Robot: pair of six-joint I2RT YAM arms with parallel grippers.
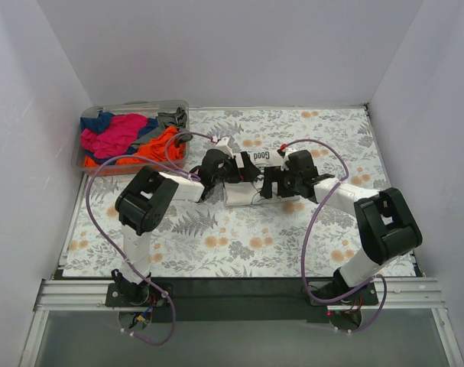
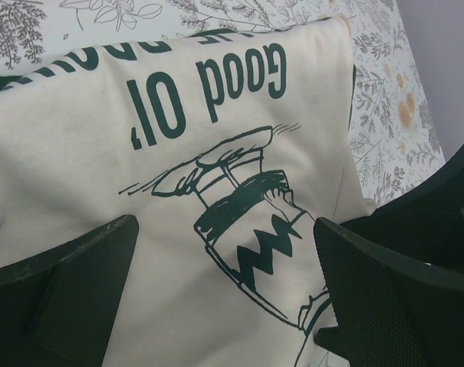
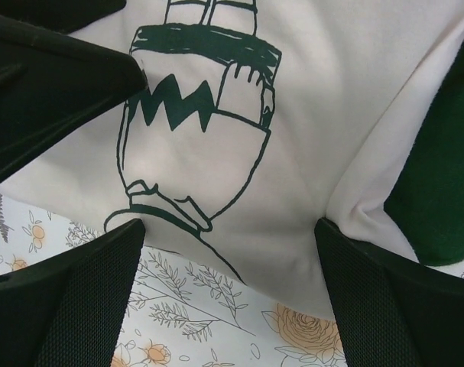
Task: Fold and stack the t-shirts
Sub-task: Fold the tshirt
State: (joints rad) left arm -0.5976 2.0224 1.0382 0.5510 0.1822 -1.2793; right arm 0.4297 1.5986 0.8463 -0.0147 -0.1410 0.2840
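Lying folded near the middle of the flower-patterned counter [image 1: 293, 245], the cream t-shirt [image 1: 241, 196] is a compact bundle with both arms bent in over it. In the top view the left gripper [image 1: 216, 170] sits over the bundle's nine o'clock side and the right gripper [image 1: 281, 180] over its three o'clock side, close to each other.

The left wrist view looks down on the cream t-shirt [image 2: 79, 176] from just above. The left gripper [image 2: 228, 298] is spread wide, and its two black fingers [image 2: 63, 298] stand either side of the dark green print [image 2: 247, 222], a jug-like drawing with a zigzag band under the words "Good Ol'". Whether the tips touch the cloth cannot be told.

In the right wrist view the right gripper [image 3: 232, 298] is also spread wide, with nothing pinched. The hem of the cream t-shirt [image 3: 323, 99] crosses between its fingers [image 3: 400, 306], with bare counter below it. A dark green sleeve [image 3: 434, 191] shows at three o'clock of that view.

At ten o'clock on the counter stands a clear bin [image 1: 132, 105]. It holds a loose heap: a magenta tee [image 1: 121, 130] on top, an orange tee [image 1: 151, 149] along the near side, a blue tee [image 1: 102, 121] and a grey tee [image 1: 173, 117] at the far side.
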